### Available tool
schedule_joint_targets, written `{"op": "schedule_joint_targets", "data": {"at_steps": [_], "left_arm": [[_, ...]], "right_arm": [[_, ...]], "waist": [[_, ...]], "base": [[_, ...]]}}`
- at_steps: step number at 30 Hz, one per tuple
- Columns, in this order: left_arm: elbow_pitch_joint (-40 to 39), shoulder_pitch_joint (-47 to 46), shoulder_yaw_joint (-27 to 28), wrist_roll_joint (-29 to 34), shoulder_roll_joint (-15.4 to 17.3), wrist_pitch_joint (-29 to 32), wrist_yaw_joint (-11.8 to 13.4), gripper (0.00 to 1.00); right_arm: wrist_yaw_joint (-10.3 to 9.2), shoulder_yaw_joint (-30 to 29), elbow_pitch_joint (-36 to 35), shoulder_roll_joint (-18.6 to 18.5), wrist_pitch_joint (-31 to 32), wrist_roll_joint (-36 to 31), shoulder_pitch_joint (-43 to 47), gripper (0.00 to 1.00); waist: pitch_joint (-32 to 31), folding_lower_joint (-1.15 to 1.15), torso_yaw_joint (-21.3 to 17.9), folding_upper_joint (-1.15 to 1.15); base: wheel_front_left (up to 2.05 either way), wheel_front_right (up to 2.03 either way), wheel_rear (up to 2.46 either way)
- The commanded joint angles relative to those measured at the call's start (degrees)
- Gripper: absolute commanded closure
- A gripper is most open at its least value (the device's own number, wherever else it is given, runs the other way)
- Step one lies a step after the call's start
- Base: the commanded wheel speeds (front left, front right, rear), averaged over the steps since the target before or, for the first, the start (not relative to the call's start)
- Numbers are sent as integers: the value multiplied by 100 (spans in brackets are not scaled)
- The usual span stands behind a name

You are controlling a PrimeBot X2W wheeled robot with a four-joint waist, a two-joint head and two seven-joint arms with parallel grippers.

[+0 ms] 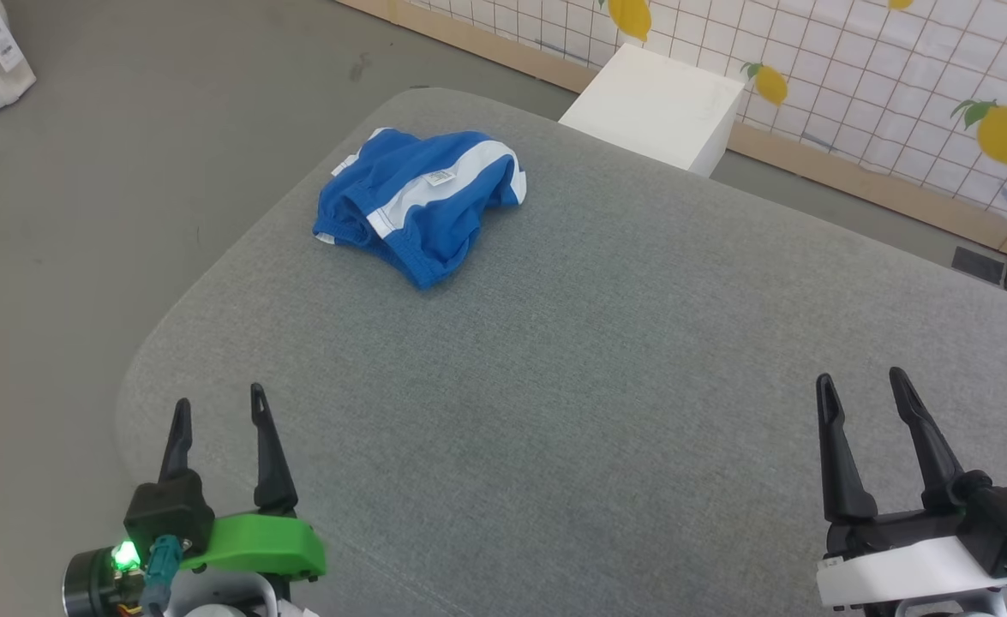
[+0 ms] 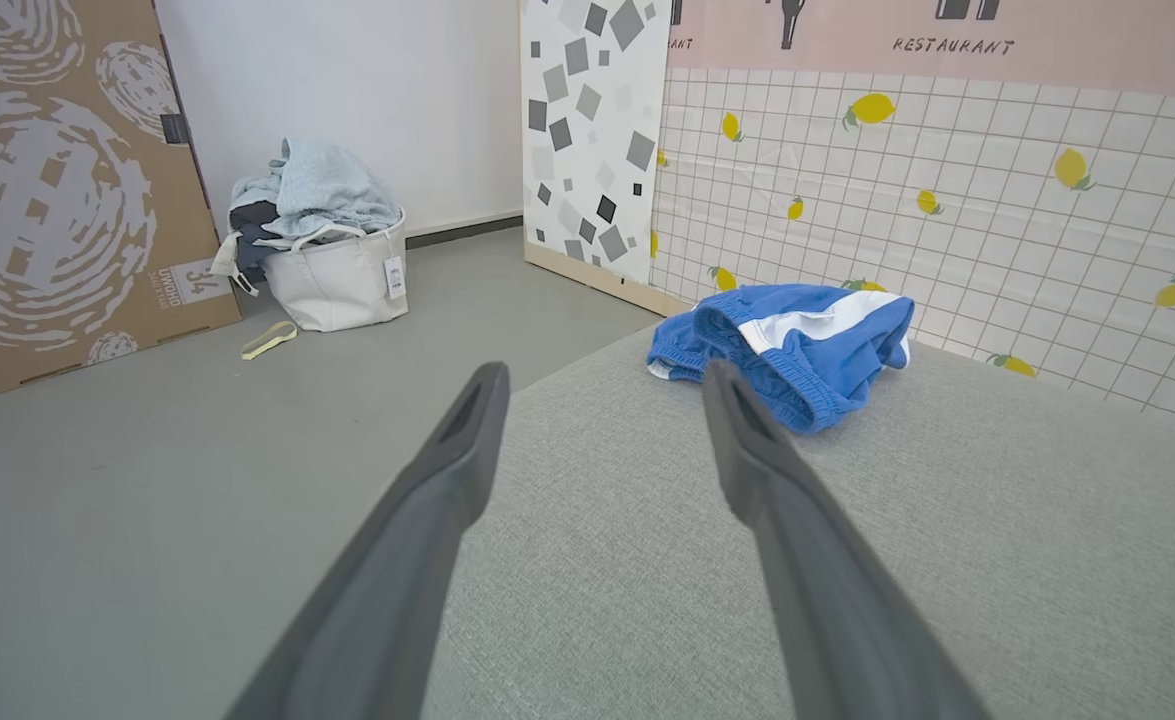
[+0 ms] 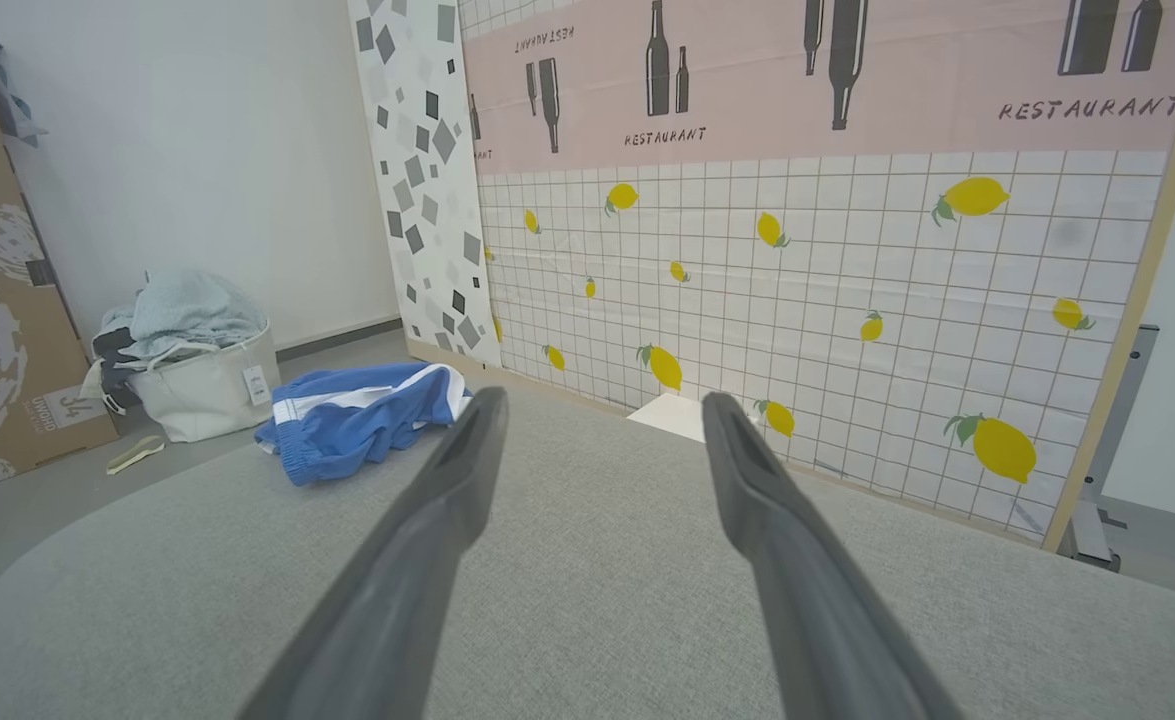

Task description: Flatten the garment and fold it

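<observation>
Blue shorts (image 1: 422,210) are lying bunched on the grey counter (image 1: 597,343), with the left gripper (image 1: 218,397) and right gripper (image 1: 861,377) hanging well back from them, fingers spread.

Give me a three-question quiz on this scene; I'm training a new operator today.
1. True or false: the garment lies spread flat on the grey surface.
2. Which is nearer the garment? A: left pincer. B: right pincer.
3. Fill in: the broad stripe across the garment is ____.
Key: 1 false, it is bunched up. 2 A. 3 white.
</observation>
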Motion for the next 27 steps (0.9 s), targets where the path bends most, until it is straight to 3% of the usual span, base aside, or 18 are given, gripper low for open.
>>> {"op": "schedule_joint_targets", "data": {"at_steps": [1, 6, 12, 19, 23, 27], "left_arm": [[-14, -21, 40, 9, -13, -22, -14, 0], [44, -399, 257, 127, 174, -22, -284, 0], [609, -1564, 619, -17, 582, -22, -681, 0], [1644, -3275, 730, -153, 1007, 2, -1050, 0], [2447, -4161, 642, -366, 1327, 381, -1421, 0], [3236, -4902, 378, -658, 1710, 1235, -1642, 0]], "right_arm": [[-9, 11, 10, 1, -34, -62, 36, 0], [-9, 41, 0, 1, -34, -94, 36, 0], [-9, 36, -75, 1, -34, -289, -126, 0], [-9, -45, -235, 1, -34, -591, -489, 0], [-9, -119, -320, 1, -34, -711, -696, 0], [-9, -165, -416, 1, -34, -800, -866, 0]], "waist": [[10, 0, -35, 0], [47, 0, -136, 0], [371, 0, -358, 0], [1252, 0, -753, 0], [1704, 0, -980, 0], [2088, 0, -1183, 0]], "base": [[0, 0, 0], [0, 0, 0], [0, 0, 0], [0, 0, 0], [0, 0, 0], [0, 0, 0]]}}
